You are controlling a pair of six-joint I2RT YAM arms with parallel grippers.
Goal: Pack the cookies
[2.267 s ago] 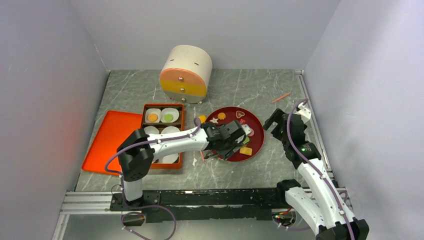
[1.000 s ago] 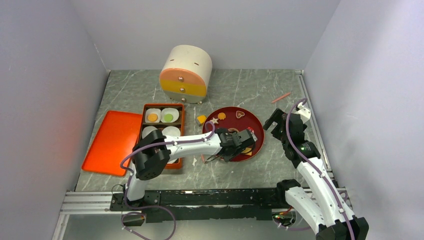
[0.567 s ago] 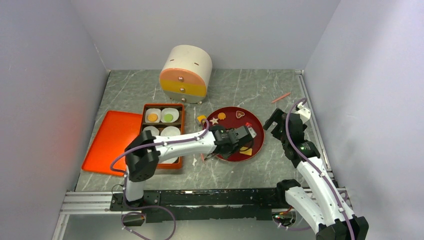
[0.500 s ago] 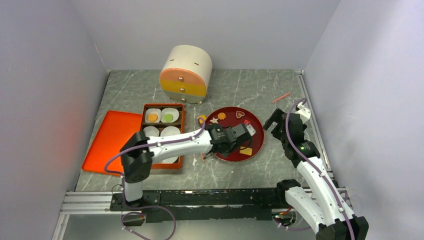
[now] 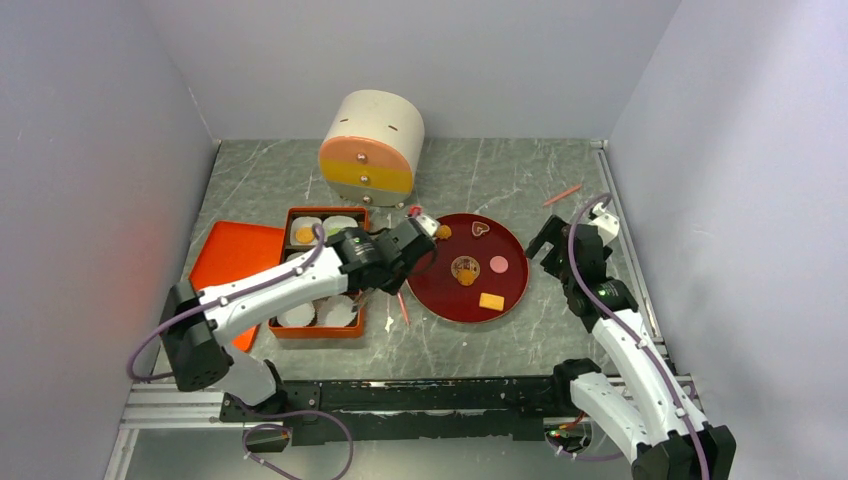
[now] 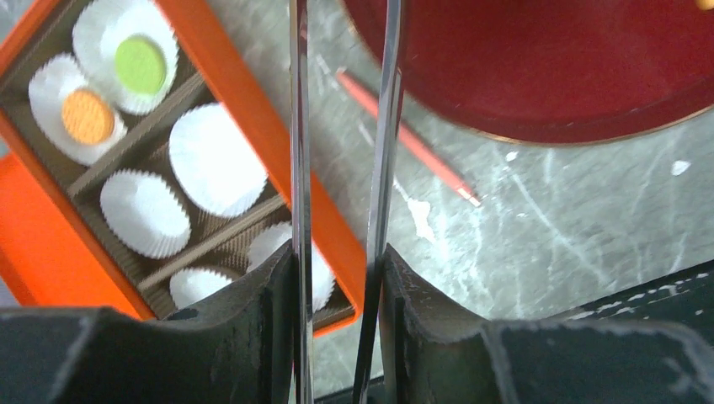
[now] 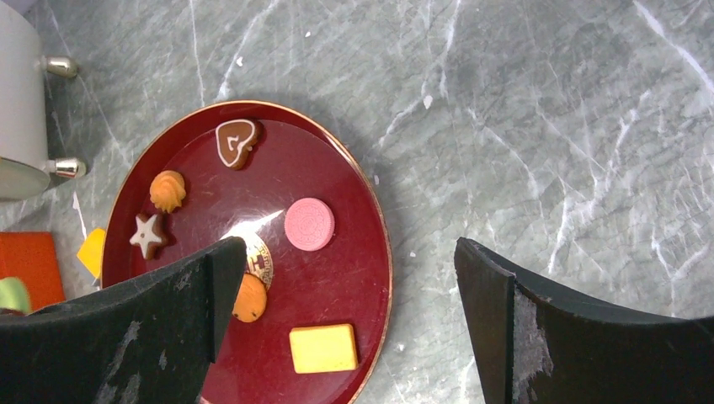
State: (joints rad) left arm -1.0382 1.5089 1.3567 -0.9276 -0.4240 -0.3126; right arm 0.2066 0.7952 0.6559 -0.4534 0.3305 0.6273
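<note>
The cookies lie on a dark red plate (image 7: 370,210): a heart (image 7: 236,141), orange swirl (image 7: 167,190), star (image 7: 148,236), pink round (image 7: 309,224), yellow rectangle (image 7: 324,348) and orange round (image 7: 249,296) beside a patterned disc (image 7: 259,255). An orange round (image 6: 87,117) and a green round (image 6: 140,64) sit in white liners in the orange box (image 6: 261,135). My left gripper (image 6: 337,252) is shut on metal tongs (image 6: 386,126), at the plate's left edge (image 5: 395,258). The tong tips are out of the wrist view. My right gripper (image 7: 337,295) is open and empty above the table just off the plate's right edge.
The orange box lid (image 5: 225,270) lies left of the box (image 5: 320,330). A round drawer cabinet (image 5: 372,148) stands at the back. A red stick (image 6: 404,139) lies between box and plate, another (image 5: 563,194) at the back right. A yellow piece (image 7: 93,251) lies off the plate's left rim.
My left arm has pulled back to the left, taking the tongs from over the middle of the plate to its left edge near the box. The right arm has not moved.
</note>
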